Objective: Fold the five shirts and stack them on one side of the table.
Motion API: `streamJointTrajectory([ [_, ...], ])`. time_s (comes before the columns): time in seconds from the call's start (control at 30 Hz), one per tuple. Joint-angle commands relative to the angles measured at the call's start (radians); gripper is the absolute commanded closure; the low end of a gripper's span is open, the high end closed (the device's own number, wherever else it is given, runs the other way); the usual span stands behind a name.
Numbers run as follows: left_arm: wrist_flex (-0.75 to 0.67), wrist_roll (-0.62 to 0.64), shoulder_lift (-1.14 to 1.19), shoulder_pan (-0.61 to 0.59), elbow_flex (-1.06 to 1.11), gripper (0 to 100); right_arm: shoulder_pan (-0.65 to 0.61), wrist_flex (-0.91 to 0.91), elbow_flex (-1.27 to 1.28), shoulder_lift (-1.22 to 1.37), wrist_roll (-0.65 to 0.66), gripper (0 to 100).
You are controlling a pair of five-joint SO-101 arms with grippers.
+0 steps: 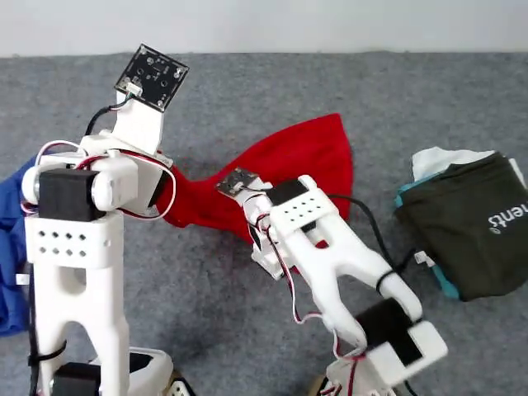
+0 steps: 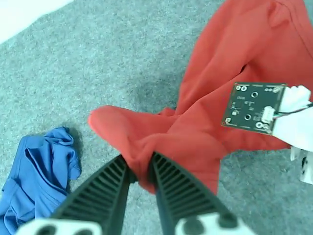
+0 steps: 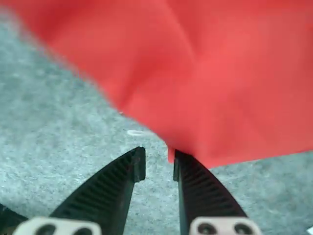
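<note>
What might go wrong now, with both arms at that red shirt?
The left tool pinches just a small bunch of the red cloth shirt, so a pull could slip it free. The right tool stands open at the shirt's edge and may close on nothing.

Figure: work surface and surroundings. A desk covered in mottled grey, short-pile, carpet-like fabric is seen from above. Along its far edge a plain white wall is met in a straight line. The covering is lit evenly and diffusely, and soft-edged shadows are cast upon it.
</note>
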Motion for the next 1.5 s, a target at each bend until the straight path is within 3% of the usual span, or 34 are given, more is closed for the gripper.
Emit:
streamJointTrajectory([
  [0.0, -0.009, 0.008, -0.017, -0.005, -0.004, 99, 0.008, -0.002, -0.003, 0.041, -0.012, 89.8],
  [0.33, -0.009, 0.008, -0.017, -0.006, -0.004, 99, -0.067, -0.012, 0.0, 0.061, -0.003, 90.0],
  [0.6, -0.009, 0.008, -0.017, -0.003, -0.004, 99, 0.024, -0.188, 0.051, 0.061, -0.003, 89.8],
  [0.93, -0.008, 0.008, -0.017, -0.003, -0.002, 99, 0.061, -0.116, 0.025, 0.048, 0.074, 90.1],
  [1.47, 0.02, 0.008, -0.014, -0.002, -0.002, 95, 0.064, -0.05, -0.055, 0.047, 0.075, 90.1],
])
